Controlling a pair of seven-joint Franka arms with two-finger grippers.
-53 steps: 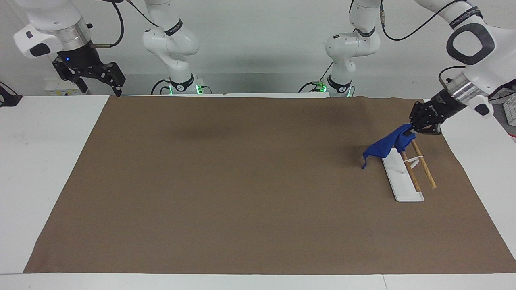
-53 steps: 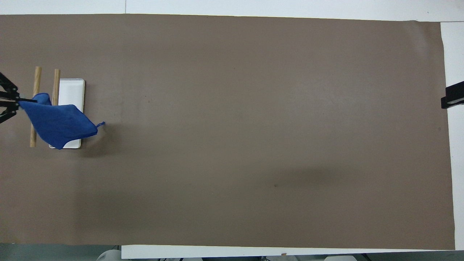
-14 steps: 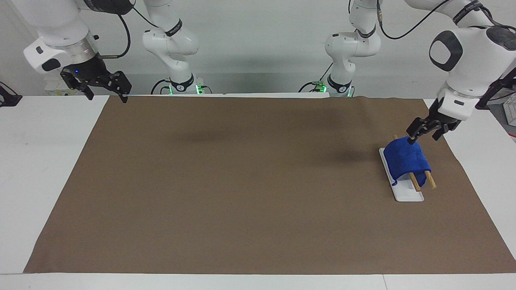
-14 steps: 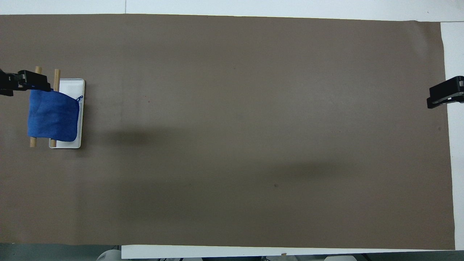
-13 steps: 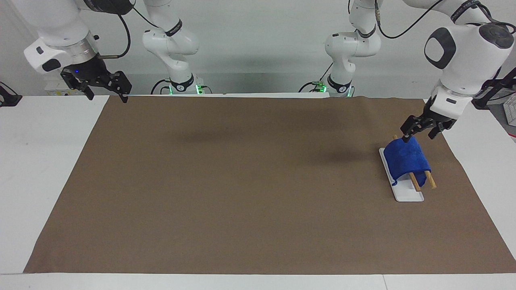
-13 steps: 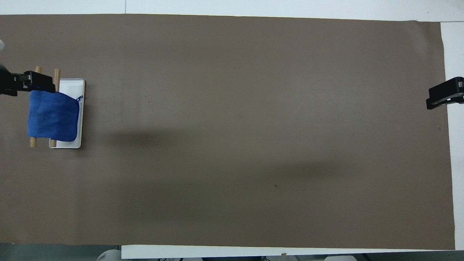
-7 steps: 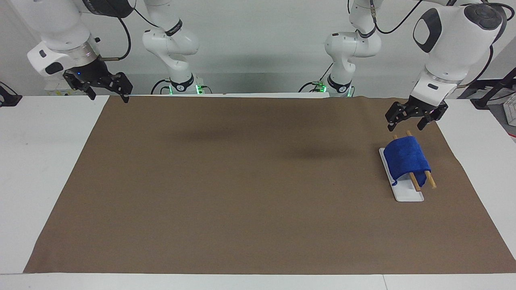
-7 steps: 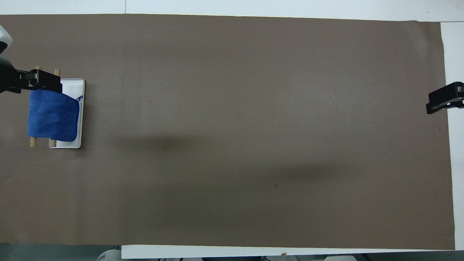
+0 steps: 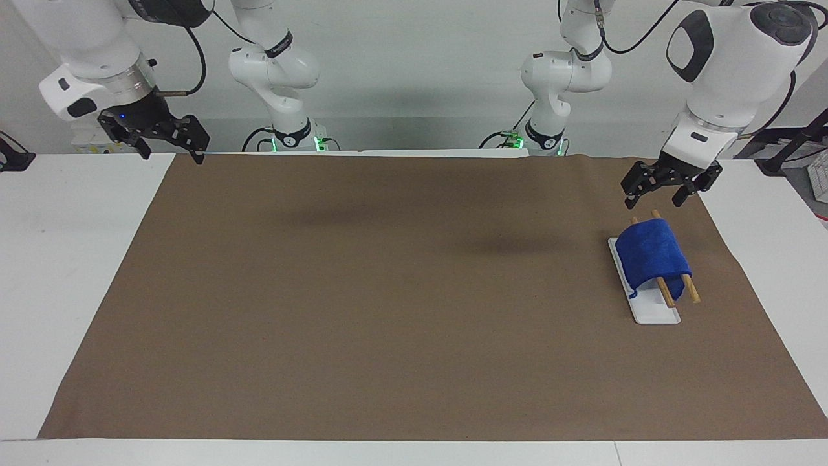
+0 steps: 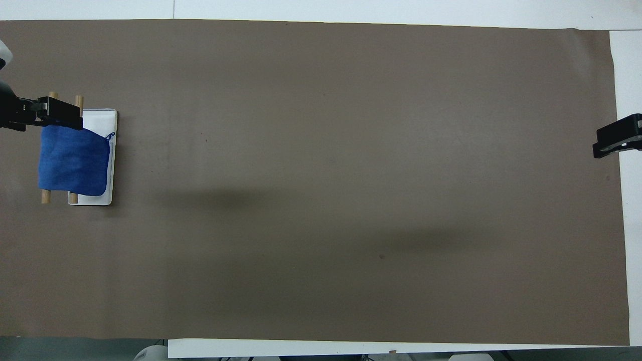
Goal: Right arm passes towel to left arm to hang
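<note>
Towel hangs draped over the two rods of a white rack at the left arm's end of the bench, just below the left fingers. Those fingers are spread, empty, up in the air over the rods' ends and clear of the cloth. Right fingers, also spread and empty, hang over the mat's side edge at the right arm's end, where that arm waits.
</note>
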